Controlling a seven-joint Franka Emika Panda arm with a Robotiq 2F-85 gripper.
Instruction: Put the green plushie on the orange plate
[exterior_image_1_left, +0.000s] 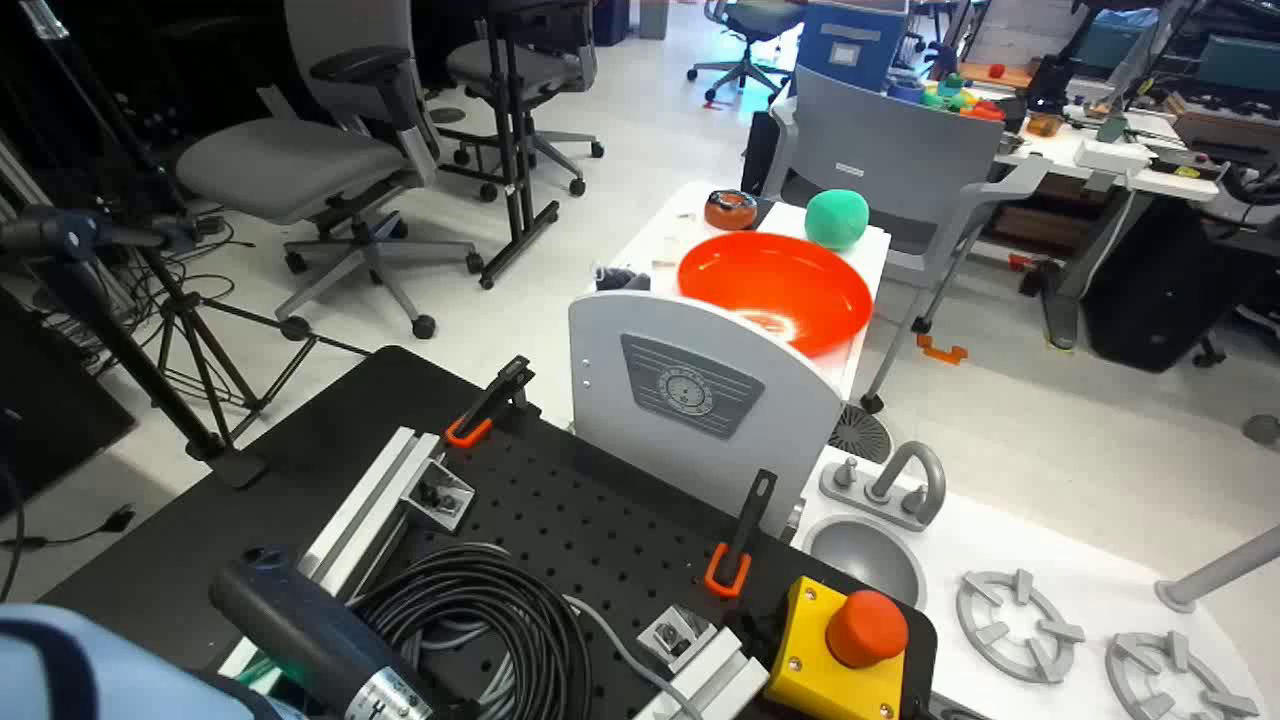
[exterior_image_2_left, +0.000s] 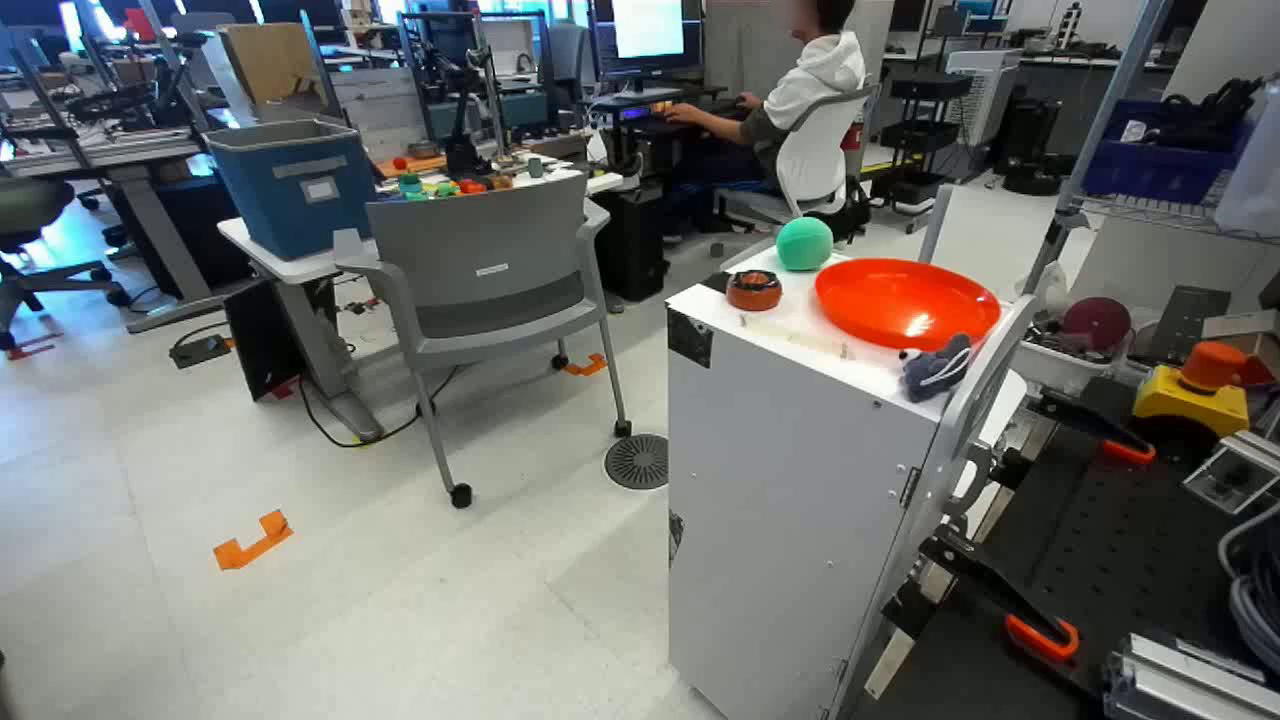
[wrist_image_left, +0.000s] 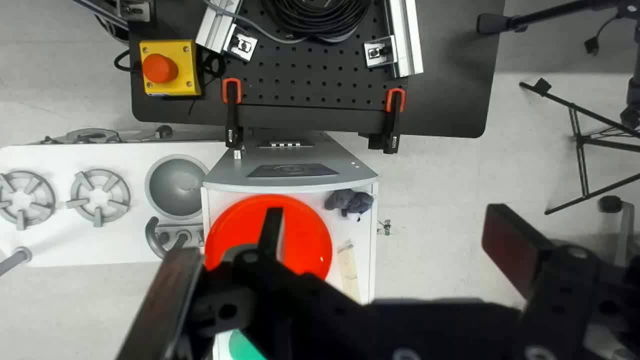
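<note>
2 dark fingers stand spread wide, and the soft, round teal-green plushie sits just beside the glossy orange plate on the white surface, partly hidden, lower in the wrist view than their tips.

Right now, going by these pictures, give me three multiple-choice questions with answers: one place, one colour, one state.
1. Where is the green plushie relative to the orange plate?
A. On it
B. Beside it
C. Under it

2. What colour is the box bearing the red button?
A. Blue
B. White
C. Yellow

3. How does the orange plate lie?
A. Hollow side up
B. Upside down
C. On edge

1 B: both exterior views show it outside the plate's rim.
2 C: the yellow shows in all three views.
3 A: both exterior views look down into its hollow.
</note>
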